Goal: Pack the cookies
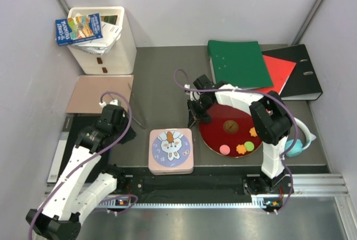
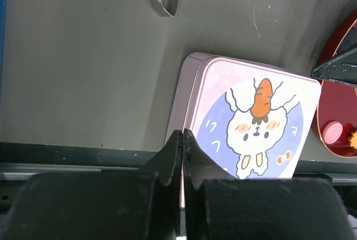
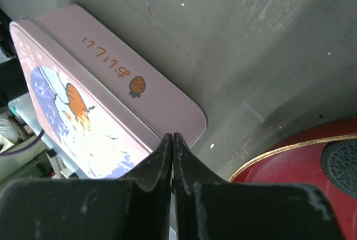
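My left hand [image 2: 182, 139] closed empty, right hand [image 3: 172, 142] too, tin [image 3: 111, 78] lettering only from right wrist, cookies [image 1: 241, 149] on plate [image 1: 215, 132], grey surface [image 1: 162, 84]

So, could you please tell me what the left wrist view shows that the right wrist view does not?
Only the left wrist view shows the tip of the metal tongs and a round pink cookie. Only the right wrist view shows a round black cookie and the orange lettering on the tin's side. Both show the pink square tin, the dark red plate and the grey table. The left fingers and the right fingers each appear shut in their own view.
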You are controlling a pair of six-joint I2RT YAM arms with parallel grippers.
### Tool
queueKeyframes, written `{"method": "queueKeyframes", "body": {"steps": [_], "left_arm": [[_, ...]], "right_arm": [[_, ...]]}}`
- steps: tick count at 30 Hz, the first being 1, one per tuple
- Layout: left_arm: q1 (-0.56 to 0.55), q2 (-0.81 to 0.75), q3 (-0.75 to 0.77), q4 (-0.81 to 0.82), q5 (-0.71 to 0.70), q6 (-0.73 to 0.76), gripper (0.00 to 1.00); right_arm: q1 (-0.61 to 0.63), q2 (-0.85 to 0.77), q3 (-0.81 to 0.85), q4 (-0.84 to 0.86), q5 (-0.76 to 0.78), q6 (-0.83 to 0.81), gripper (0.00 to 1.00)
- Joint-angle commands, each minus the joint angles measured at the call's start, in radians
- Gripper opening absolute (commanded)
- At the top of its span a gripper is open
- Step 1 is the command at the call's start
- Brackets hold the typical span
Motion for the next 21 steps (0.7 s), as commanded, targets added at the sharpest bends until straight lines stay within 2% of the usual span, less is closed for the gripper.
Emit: {"method": "queueKeyframes", "body": {"steps": [1,5,6,10,15,19,21], "left_arm": [[-0.002,0.012,-0.008,0.053,0.003,-0.005,0.00],[-0.002,0.027,-0.002,0.070,0.003,0.001,0.01],[-0.004,0.032,0.001,0.073,0.000,0.003,0.02],[-0.002,0.065,0.016,0.095,0.002,0.011,0.08],[-0.002,0.111,0.029,0.171,0.042,0.012,0.12],[-0.002,0.196,0.018,0.289,0.196,-0.008,0.12],[-0.004,0.222,0.006,0.390,0.268,-0.023,0.12]], "right_arm": [[0.007,-0.024,-0.012,0.008,0.001,-0.008,0.00],[0.003,-0.073,0.003,-0.009,0.125,0.012,0.01],[0.001,-0.087,0.017,-0.010,0.147,0.016,0.06],[-0.002,-0.136,0.083,-0.041,0.246,0.041,0.14],[-0.002,-0.243,0.110,-0.047,0.386,0.079,0.14],[-0.002,-0.369,0.001,0.085,0.281,0.117,0.08],[-0.001,-0.427,-0.097,0.207,0.111,0.145,0.04]]}}
